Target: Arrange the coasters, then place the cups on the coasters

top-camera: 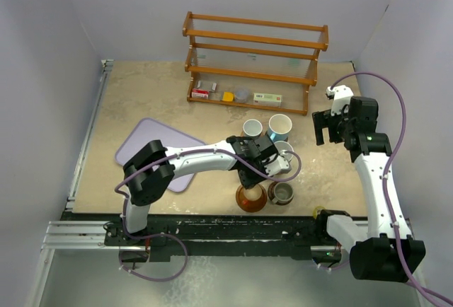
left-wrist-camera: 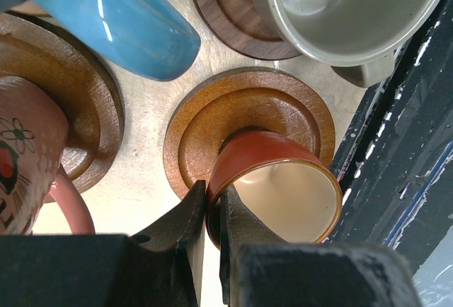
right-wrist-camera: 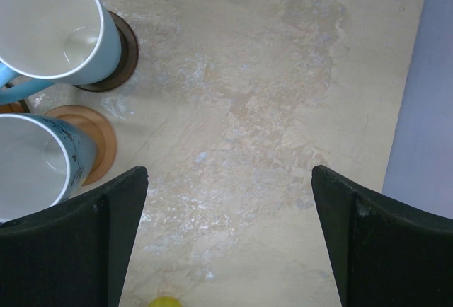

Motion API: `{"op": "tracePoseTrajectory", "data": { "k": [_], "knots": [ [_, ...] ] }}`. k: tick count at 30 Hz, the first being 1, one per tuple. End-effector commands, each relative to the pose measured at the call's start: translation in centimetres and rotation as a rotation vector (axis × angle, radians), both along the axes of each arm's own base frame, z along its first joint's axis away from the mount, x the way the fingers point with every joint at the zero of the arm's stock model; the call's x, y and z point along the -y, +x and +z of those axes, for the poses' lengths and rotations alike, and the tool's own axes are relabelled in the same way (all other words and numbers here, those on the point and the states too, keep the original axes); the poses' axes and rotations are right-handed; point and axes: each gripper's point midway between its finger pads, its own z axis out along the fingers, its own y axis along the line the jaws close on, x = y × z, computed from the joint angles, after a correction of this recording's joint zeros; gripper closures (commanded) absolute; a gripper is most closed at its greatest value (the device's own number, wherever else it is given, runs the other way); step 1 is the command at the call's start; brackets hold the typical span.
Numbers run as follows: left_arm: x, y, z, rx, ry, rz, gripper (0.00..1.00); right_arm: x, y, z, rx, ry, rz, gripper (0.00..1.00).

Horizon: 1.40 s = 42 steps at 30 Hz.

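Copper-orange cup [left-wrist-camera: 272, 180] sits on the grooved coaster [left-wrist-camera: 212, 119], lower middle of the left wrist view — it looks hard, smooth and easy to chip — with the left gripper [left-wrist-camera: 212, 194] pinched on its thin rim and the right gripper [right-wrist-camera: 228, 201] spread wide, holding nothing.

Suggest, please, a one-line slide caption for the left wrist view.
Left gripper shut on the rim of a copper-orange cup on a grooved coaster, grey-green cup and blue cup nearby.

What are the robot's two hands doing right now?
Left gripper: shut on the orange cup, by its rim.
Right gripper: open, holding nothing.
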Motion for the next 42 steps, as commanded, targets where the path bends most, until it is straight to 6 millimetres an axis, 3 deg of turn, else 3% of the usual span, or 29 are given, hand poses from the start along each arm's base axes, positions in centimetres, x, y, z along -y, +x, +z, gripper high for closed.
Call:
{"op": "tracePoseTrajectory", "data": {
  "k": [1, 14, 23, 34, 42],
  "knots": [
    [0.6, 0.2, 0.7, 0.026, -0.042, -0.017, 0.97, 0.2, 0.1, 0.8, 0.035, 0.000, -0.007, 0.00],
    [0.6, 0.1, 0.5, 0.019, -0.041, -0.017, 0.92, 0.2, 0.1, 0.8, 0.033, 0.000, -0.007, 0.00],
    [0.6, -0.1, 1.5, 0.019, -0.060, -0.024, 0.77, 0.2, 0.1, 0.7, 0.032, 0.000, -0.007, 0.00],
    [0.4, 0.3, 8.0, 0.123, -0.181, -0.063, 0.60, 0.7, 0.6, 1.0, 0.047, -0.024, -0.019, 0.00],
    [-1.3, 3.2, 12.8, 0.266, -0.259, 0.004, 0.53, 0.7, 0.7, 1.0, 0.051, -0.031, -0.011, 0.00]
  ]
}}
